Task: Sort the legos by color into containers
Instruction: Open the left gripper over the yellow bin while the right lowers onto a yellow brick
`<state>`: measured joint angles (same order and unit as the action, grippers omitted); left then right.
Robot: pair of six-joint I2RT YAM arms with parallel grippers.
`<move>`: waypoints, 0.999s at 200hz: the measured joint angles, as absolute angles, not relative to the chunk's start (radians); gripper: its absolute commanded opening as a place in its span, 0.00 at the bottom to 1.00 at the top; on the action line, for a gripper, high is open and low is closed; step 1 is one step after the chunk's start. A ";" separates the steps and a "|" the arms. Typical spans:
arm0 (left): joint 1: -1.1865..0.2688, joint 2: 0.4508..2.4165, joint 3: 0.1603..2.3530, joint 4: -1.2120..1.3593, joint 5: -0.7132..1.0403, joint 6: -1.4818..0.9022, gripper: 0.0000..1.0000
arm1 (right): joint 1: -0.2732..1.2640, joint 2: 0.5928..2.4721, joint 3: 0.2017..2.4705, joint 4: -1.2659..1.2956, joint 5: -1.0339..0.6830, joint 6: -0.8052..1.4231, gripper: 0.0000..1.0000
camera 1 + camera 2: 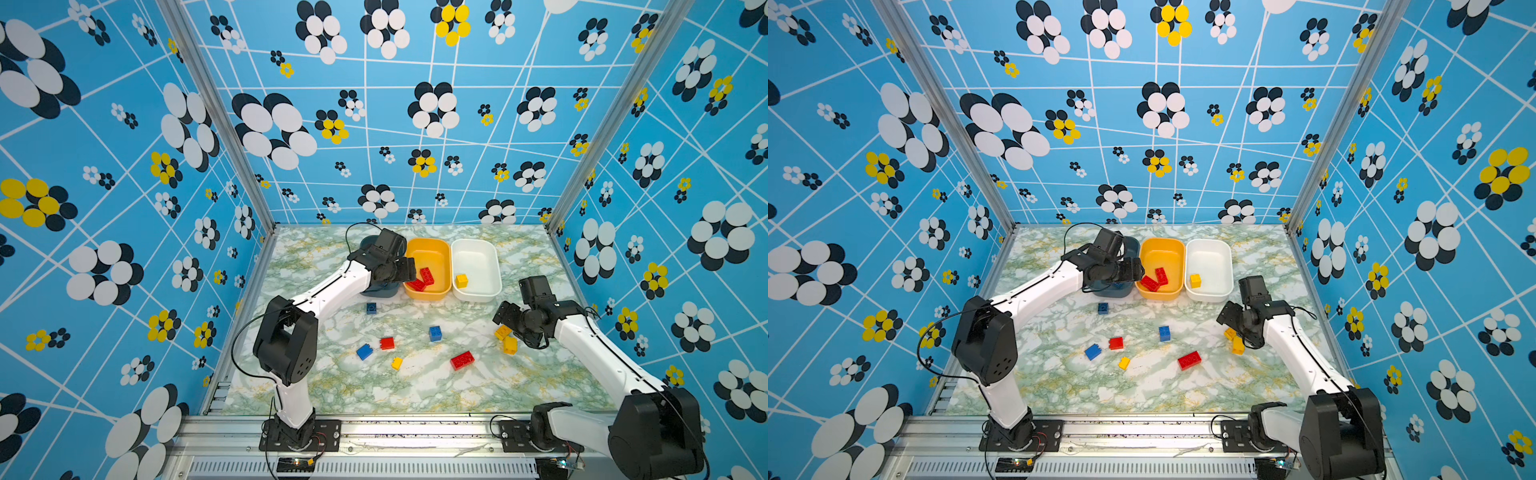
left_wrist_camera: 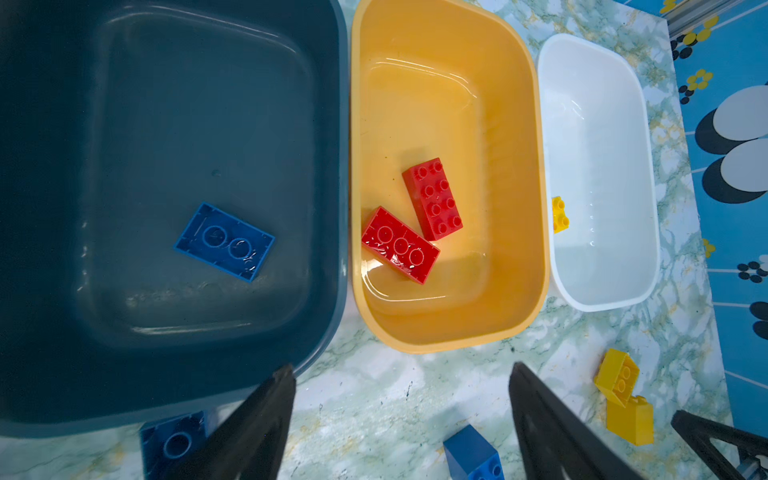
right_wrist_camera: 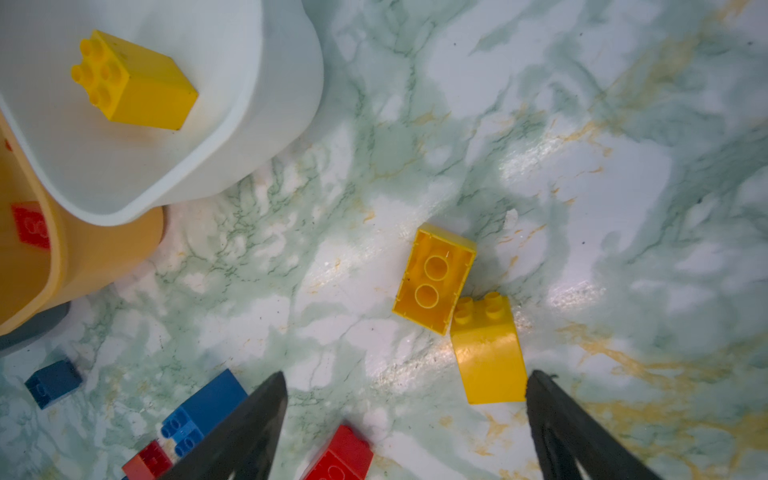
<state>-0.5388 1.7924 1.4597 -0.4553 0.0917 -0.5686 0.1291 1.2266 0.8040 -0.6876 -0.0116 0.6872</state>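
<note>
Three containers stand in a row at the back. The teal tub (image 2: 187, 124) holds one blue lego (image 2: 224, 241). The orange tub (image 1: 428, 249) holds two red legos (image 1: 427, 275). One yellow lego (image 1: 461, 280) lies in the white tub (image 1: 476, 249). My left gripper (image 2: 403, 374) hangs open and empty above the near rims of the teal and orange tubs. My right gripper (image 3: 407, 376) is open and empty, low over the table beside two touching yellow legos (image 3: 436, 278) (image 3: 488, 353); it touches neither.
Loose legos lie mid-table: a dark blue one (image 1: 371, 307) near the teal tub, two blue ones (image 1: 435, 333) (image 1: 364, 351), two red ones (image 1: 387, 343) (image 1: 462, 360) and a small yellow one (image 1: 397, 363). Patterned walls close in three sides.
</note>
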 measured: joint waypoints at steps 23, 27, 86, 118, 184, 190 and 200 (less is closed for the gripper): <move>-0.521 1.742 1.419 -0.447 0.100 -0.568 0.84 | 0.128 1.275 0.804 -0.685 -0.001 0.676 0.89; -0.517 1.734 1.412 -0.443 0.102 -0.568 0.85 | 0.128 1.283 0.804 -0.683 -0.001 0.673 0.89; -0.491 1.663 1.319 -0.410 0.126 -0.569 0.87 | 0.128 1.412 0.804 -0.630 0.001 0.667 0.84; -0.471 1.625 1.264 -0.402 0.136 -0.574 0.87 | 0.128 1.450 0.805 -0.609 0.003 0.665 0.82; -0.444 1.573 1.214 -0.387 0.144 -0.584 0.88 | 0.128 1.497 0.807 -0.582 0.039 0.661 0.75; -0.444 1.570 1.212 -0.387 0.144 -0.584 0.88 | 0.128 1.504 0.810 -0.579 0.042 0.661 0.74; -0.442 1.566 1.207 -0.387 0.145 -0.584 0.88 | 0.128 1.514 0.814 -0.573 0.045 0.661 0.72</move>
<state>-0.4423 1.5658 1.2068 -0.3866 0.1452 -0.5838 0.1284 1.5143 0.8143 -0.5728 0.0448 0.6609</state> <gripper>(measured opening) 0.879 0.738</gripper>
